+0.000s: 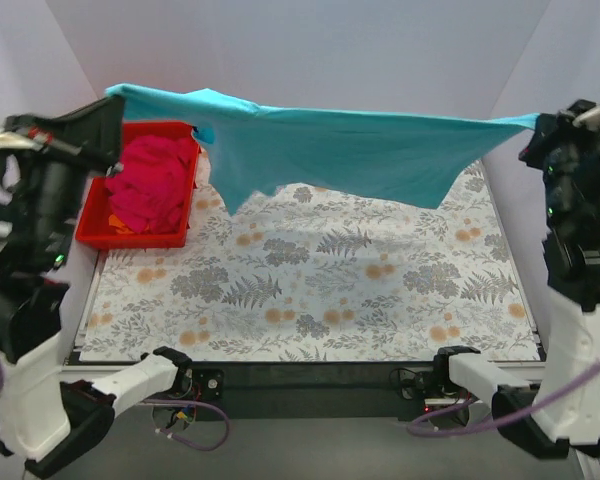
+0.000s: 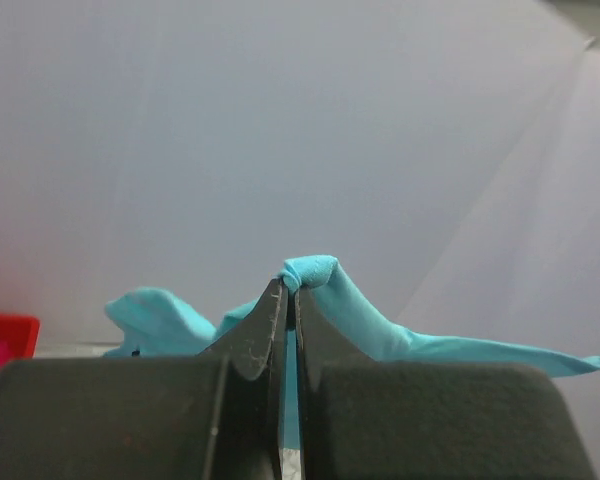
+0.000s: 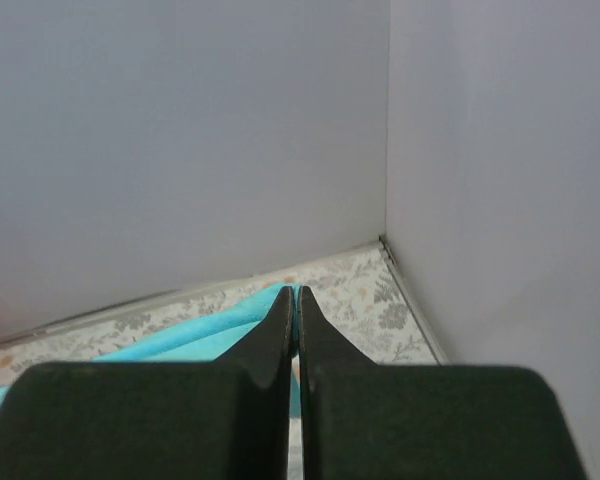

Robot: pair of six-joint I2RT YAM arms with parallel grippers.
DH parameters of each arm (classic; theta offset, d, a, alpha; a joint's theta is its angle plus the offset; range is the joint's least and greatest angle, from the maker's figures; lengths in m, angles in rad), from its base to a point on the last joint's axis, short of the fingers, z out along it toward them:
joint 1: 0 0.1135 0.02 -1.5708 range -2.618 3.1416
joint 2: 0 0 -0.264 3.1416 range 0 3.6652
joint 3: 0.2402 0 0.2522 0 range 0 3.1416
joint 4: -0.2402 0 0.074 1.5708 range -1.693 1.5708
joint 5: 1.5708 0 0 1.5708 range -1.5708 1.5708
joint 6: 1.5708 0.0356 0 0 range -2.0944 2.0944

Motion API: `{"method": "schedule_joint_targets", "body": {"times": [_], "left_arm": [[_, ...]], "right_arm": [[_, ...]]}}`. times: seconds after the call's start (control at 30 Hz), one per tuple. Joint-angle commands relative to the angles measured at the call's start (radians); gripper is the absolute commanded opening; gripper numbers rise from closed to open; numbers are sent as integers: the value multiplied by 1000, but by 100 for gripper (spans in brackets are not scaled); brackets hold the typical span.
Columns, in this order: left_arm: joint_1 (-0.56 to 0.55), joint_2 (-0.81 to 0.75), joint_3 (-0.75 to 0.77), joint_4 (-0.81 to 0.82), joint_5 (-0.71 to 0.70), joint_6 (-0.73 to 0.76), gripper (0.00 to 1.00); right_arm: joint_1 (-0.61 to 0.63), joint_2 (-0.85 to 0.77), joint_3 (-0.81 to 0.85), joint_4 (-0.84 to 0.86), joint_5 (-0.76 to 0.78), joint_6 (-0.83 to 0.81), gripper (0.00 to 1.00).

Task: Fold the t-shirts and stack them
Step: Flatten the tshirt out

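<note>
The turquoise-blue t-shirt hangs stretched in the air across the back of the table, held at both ends. My left gripper is shut on its left end; in the left wrist view the cloth bunches over my closed left gripper. My right gripper is shut on its right end; in the right wrist view the cloth trails left from my closed right gripper. The magenta-pink t-shirt lies crumpled in the red tray.
The red plastic tray stands at the back left on the floral table mat. White walls enclose the back and both sides. The tray's corner shows in the left wrist view.
</note>
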Motion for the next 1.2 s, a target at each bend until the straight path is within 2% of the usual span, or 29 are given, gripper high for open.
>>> {"method": "schedule_joint_targets", "body": {"times": [0.0,0.2,0.3,0.43,0.5,0.6,0.63,0.73,0.77,0.87,0.9,1.0,1.17], "left_arm": [[3,-112,20,72,73,71,0],[3,-175,69,33,164,94,0],[3,-141,103,-23,201,97,0],[2,-91,51,-60,189,117,0],[3,-75,-15,-50,173,137,0],[2,-54,-203,8,138,175,0],[3,-45,-325,33,132,195,0],[3,-3,-512,147,97,219,0],[3,13,-621,174,88,226,0],[6,96,-795,300,39,243,0],[12,122,-829,376,35,246,0],[64,226,-943,520,72,226,0],[150,412,-963,651,176,213,0]], "right_arm": [[-4,-138,-57,142,2,-89,1],[-4,-233,-75,158,-14,-210,1],[-4,-264,-105,159,-26,-239,1],[-2,-276,-213,162,-72,-251,1],[-4,-268,-262,162,-121,-253,1],[-2,-256,-399,187,-176,-241,1],[-4,-255,-439,197,-188,-225,1],[-4,-226,-633,249,-178,-201,1],[-4,-200,-719,268,-172,-178,1],[-4,-129,-845,349,-143,-127,1],[-4,-108,-923,375,-130,-118,1],[-5,1,-1006,469,-78,-89,1],[-8,217,-1004,569,-23,-109,1]]}}
